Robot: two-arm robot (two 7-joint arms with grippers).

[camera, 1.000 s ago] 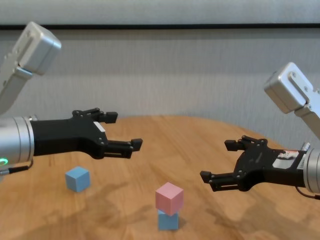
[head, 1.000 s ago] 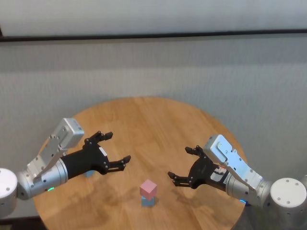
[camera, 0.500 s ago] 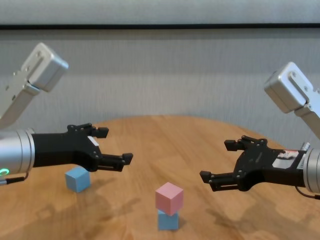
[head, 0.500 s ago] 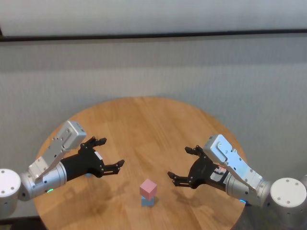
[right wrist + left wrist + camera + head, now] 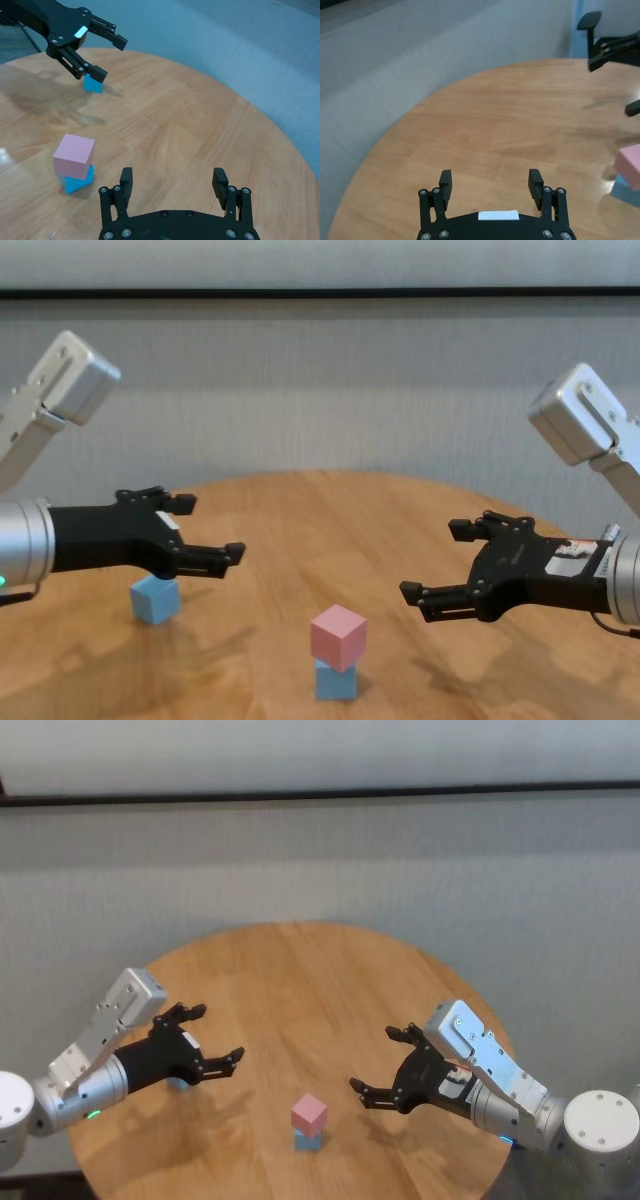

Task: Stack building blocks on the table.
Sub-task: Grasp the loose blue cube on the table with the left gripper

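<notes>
Round wooden table (image 5: 330, 970), grey wall behind.
Pink block (image 5: 338, 636): sits on a blue block (image 5: 337, 680), slightly askew; near edge, between both arms.
Loose blue block (image 5: 155, 599): on the table, directly beneath the left gripper (image 5: 196, 533), just behind its fingertips. Cube; no long axis.
Left gripper: spread wide, empty, poised just above the loose block; much the nearer arm.
Right gripper (image 5: 462, 562): spread wide, empty, hovering beside the stack, well apart from the loose block.
</notes>
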